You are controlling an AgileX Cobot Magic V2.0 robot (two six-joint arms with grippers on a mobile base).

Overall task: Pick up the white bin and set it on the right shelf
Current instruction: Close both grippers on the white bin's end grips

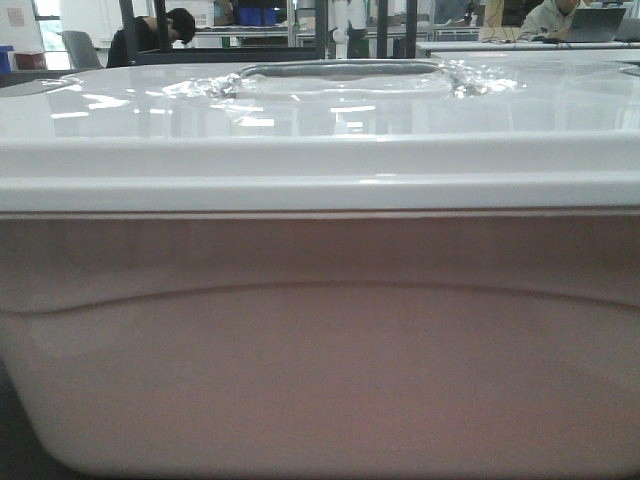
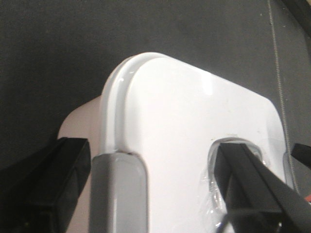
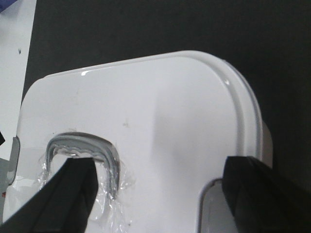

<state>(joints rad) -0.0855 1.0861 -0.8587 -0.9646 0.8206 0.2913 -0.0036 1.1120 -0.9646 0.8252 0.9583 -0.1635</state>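
Left and right wrist views: left gripper (image 2: 150, 145) and right gripper (image 3: 160, 162) each pinch one end of the large pinkish-white translucent plastic bin (image 1: 320, 380), held close to the front camera. Squeeze evenly, carry level.

1 white bin (image 1: 320, 380), maybe 2 people (image 1: 165, 30) in bkgd.
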